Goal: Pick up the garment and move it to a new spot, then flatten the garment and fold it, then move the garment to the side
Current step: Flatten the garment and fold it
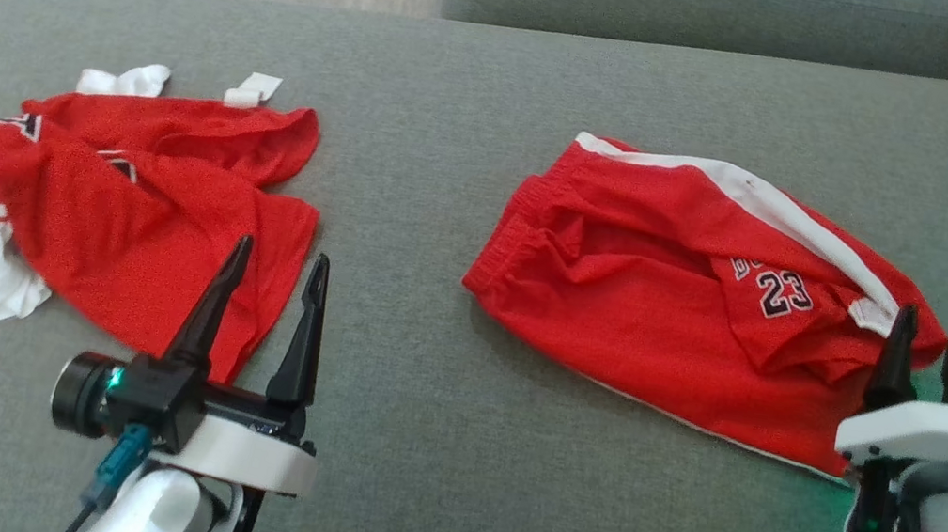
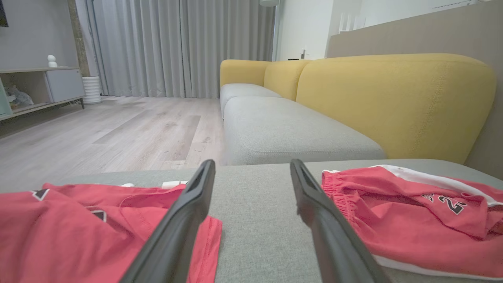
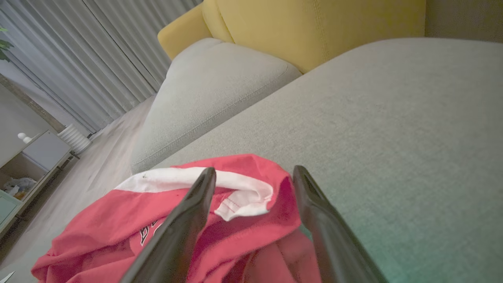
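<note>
**Q:** What lies at the far left of the head view?

**A:** A red jersey (image 1: 111, 218) with white trim, crumpled on the grey cushion (image 1: 407, 446) near its left end.

**Q:** And the arm beside it?

**A:** The left gripper (image 1: 283, 250), its fingers (image 2: 184, 220) spread wide and holding nothing. The tips stand over the jersey's right edge. Whether they touch the cloth cannot be told.

**Q:** Where is the garment of the task?

**A:** The red shorts (image 1: 695, 311) lie right of centre on the same cushion, well apart from the jersey, with bare grey fabric between the two. The elastic waistband faces left. A white side stripe (image 1: 734, 188) runs along the far edge, and the number 23 (image 1: 785, 294) shows on a rumpled, folded-over leg.

**Q:** And at the right?

**A:** The right gripper (image 1: 931, 329), at the right end of the shorts. In the right wrist view its fingers (image 3: 180, 228) stand wide apart. Red cloth and a white hem (image 3: 243, 200) lie loose between them, not pinched. A yellow sofa (image 2: 393, 106) stands beyond the cushion.
</note>
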You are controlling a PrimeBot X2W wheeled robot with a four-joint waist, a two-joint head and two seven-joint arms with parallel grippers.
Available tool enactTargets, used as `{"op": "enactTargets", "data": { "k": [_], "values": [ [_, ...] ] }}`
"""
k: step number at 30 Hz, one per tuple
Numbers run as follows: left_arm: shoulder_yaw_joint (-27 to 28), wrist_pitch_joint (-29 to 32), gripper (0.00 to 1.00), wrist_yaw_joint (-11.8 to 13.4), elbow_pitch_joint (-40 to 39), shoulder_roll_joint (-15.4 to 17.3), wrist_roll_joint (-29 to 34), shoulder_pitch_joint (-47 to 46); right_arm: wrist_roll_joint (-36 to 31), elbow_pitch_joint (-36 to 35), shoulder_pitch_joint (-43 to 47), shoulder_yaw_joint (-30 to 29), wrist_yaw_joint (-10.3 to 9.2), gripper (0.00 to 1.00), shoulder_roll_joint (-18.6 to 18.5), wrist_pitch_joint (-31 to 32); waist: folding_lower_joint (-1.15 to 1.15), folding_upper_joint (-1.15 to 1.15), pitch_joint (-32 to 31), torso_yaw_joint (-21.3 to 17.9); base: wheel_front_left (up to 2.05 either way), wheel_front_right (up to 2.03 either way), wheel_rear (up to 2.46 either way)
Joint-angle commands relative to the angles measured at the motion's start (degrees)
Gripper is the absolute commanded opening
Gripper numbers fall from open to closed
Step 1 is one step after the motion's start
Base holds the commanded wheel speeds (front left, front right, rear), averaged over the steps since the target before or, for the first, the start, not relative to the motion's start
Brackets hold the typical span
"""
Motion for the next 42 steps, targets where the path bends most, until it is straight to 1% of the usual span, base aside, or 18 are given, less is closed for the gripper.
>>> {"op": "enactTargets", "data": {
  "k": [1, 3, 6, 9, 14, 17, 19, 22, 25, 29, 31, 33, 34, 35, 37, 42],
  "values": [
    [1.95, -0.46, 1.00, -0.01, -1.51, 0.37, 0.01, -2.72, -1.51, -2.65, -3.43, 1.31, -0.04, 1.00, 0.28, -0.72, -0.01, 0.00, 0.09, -0.68, 0.00, 0.00, 0.00],
    [2.14, -0.46, 1.00, -0.04, -1.46, 0.42, 0.03, -2.78, -3.18, -5.44, -3.55, 1.54, -0.04, 1.00, 0.28, -1.17, -0.01, 0.00, -0.04, -1.20, 0.00, 0.00, 0.00],
    [2.34, -0.46, 1.00, -0.22, -1.31, 0.47, 0.04, -2.77, -5.10, -12.69, -1.95, 4.58, -0.04, 1.00, 0.28, -1.62, -0.01, 0.00, -0.68, -1.68, 0.00, 0.00, 0.00],
    [2.52, -0.46, 1.00, -0.42, -1.31, 0.39, 0.04, -2.52, -7.27, -20.69, 1.94, 8.35, -0.04, 1.00, 0.28, -1.76, -0.01, 0.00, -1.58, -1.87, 0.00, 0.00, 0.00],
    [2.77, -0.46, 1.00, -0.63, -1.49, 0.30, 0.11, -1.85, -7.95, -32.16, 10.32, 15.42, -0.04, 1.00, 0.28, -1.83, -0.01, 0.00, -2.48, -1.94, 0.00, 0.00, 0.00],
    [2.83, -0.46, 1.00, -0.73, -1.68, 0.18, 0.26, -1.49, -8.39, -36.12, 14.68, 18.34, -0.04, 1.00, 0.28, -1.84, -0.01, 0.00, -2.66, -1.88, 0.00, 0.00, 0.00],
    [2.75, -0.46, 1.00, -0.80, -1.84, 0.05, 0.37, -1.32, -7.48, -37.60, 16.38, 18.73, -0.04, 1.00, 0.28, -1.79, -0.01, 0.00, -2.43, -1.69, 0.00, 0.00, 0.00],
    [2.54, -0.46, 1.00, -0.92, -2.22, -0.08, 0.63, -1.69, -7.54, -40.20, 16.37, 19.17, -0.04, 1.00, 0.28, -1.02, -0.01, 0.00, -1.16, -1.07, 0.00, 0.00, 0.00],
    [2.50, -0.46, 1.00, -0.99, -2.36, -0.15, 0.85, -2.50, -9.88, -42.15, 14.29, 19.31, -0.04, 1.00, 0.28, 1.15, -0.01, 0.00, 0.69, -0.11, 0.00, 0.00, 0.00],
    [2.18, -0.46, 1.00, -1.10, -2.61, -0.91, 1.21, -4.09, -16.07, -40.28, 9.08, 18.35, -0.04, 1.00, 0.28, 8.33, -0.01, 0.00, 3.86, 1.61, 0.00, 0.00, 0.00],
    [1.77, -0.46, 1.00, -1.41, -2.51, -1.54, 1.44, -4.99, -18.88, -37.42, 5.81, 18.52, -0.04, 1.00, 0.02, 12.05, -0.01, 0.00, 5.22, 2.67, 0.00, 0.00, 0.00],
    [1.34, -0.46, 1.00, -1.72, -2.22, -2.29, 1.66, -5.83, -19.95, -33.66, 2.62, 18.93, -0.04, 1.00, -0.77, 15.34, -0.01, 0.00, 6.49, 3.81, 0.00, 0.00, 0.00],
    [1.16, -0.46, 1.00, -1.86, -2.02, -2.67, 1.81, -6.22, -20.17, -31.41, 1.19, 19.16, -0.04, 1.00, -1.38, 17.07, -0.01, 0.00, 7.01, 4.40, 0.00, 0.00, 0.00],
    [1.16, -0.46, 1.00, -1.86, -2.02, -2.67, 1.81, -6.22, -20.17, -31.41, 1.19, 19.16, -0.04, 1.00, -1.38, 17.07, -0.01, 0.00, 7.01, 4.40, 0.00, 0.00, 0.00],
    [0.91, -0.46, 1.00, -2.14, -1.64, -3.40, 2.09, -6.89, -19.13, -26.97, -1.55, 19.29, -0.04, 1.00, -2.22, 20.13, -0.01, 0.00, 7.98, 5.53, 0.00, 0.00, 0.00],
    [0.82, -0.46, 1.00, -2.88, -0.87, -4.99, 2.71, -7.99, -18.05, -17.99, -7.66, 20.95, -0.04, 1.00, -5.84, 23.92, -0.01, 0.00, 9.85, 8.03, 0.00, 0.00, 0.00]
  ]
}}
